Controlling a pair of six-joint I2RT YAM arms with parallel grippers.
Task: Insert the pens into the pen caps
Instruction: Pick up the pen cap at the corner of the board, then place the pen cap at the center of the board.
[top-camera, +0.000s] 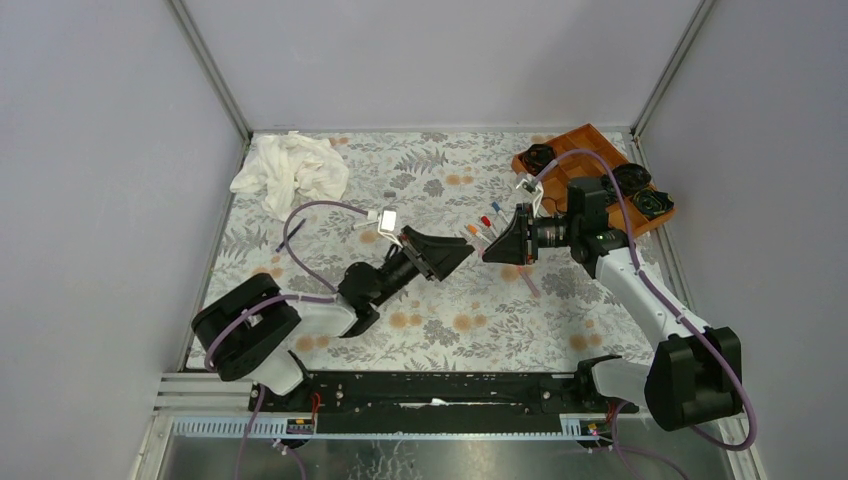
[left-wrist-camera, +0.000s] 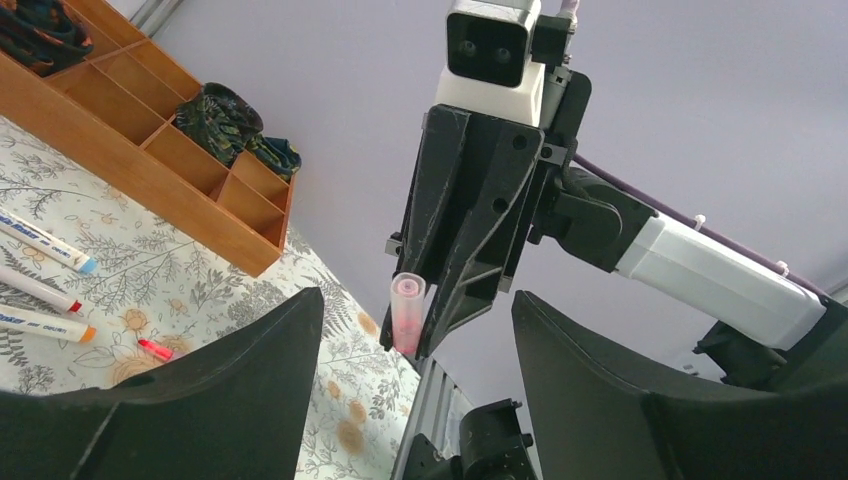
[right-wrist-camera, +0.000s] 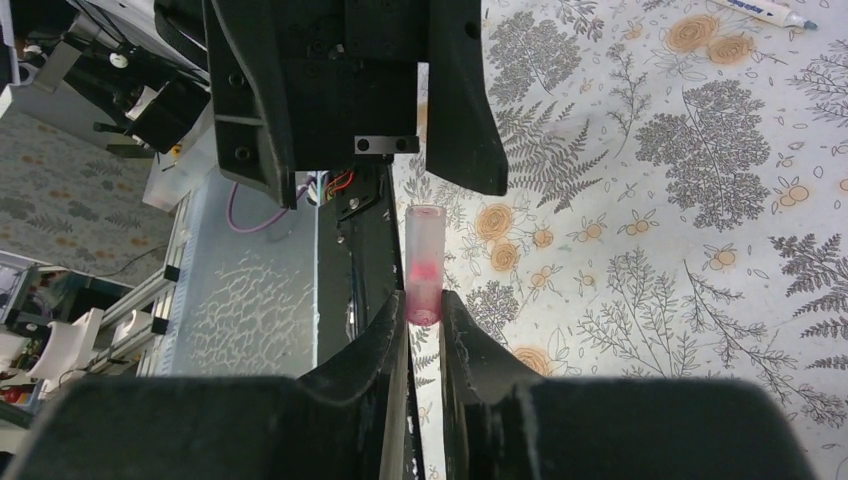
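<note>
Pinching a pink see-through cap (right-wrist-camera: 424, 262) by one end, the right claw (right-wrist-camera: 425, 305) has its two fingers drawn in tight against the sides, and the rest of the cap sticks out past the fingertips, held up off the flowered table (top-camera: 440, 330). In the left wrist view the same cap shows its rimmed end outermost. Facing it, close but not touching, is the left claw (left-wrist-camera: 418, 305), its jaws spread wide with nothing between them; the cap sits in line with the gap between them. On the table beyond the two claws lie the pens (left-wrist-camera: 45, 241), white barrels side by side: one with a blue tip, one with a red tip (left-wrist-camera: 40, 291), one with an orange tip (left-wrist-camera: 45, 323). Just beside the orange-tipped one lies a small red piece (left-wrist-camera: 155, 348), too small to tell whether it is a cap or a pen end. Another pen (top-camera: 527, 280) lies on the table on the near side of the right claw. At the far right corner stands a wooden tray (top-camera: 592, 138) split into compartments, with black rosettes (top-camera: 538, 157) in separate compartments, three showing from above. At the far left corner, well apart from the tray, a white cloth (top-camera: 290, 170) lies crumpled.
</note>
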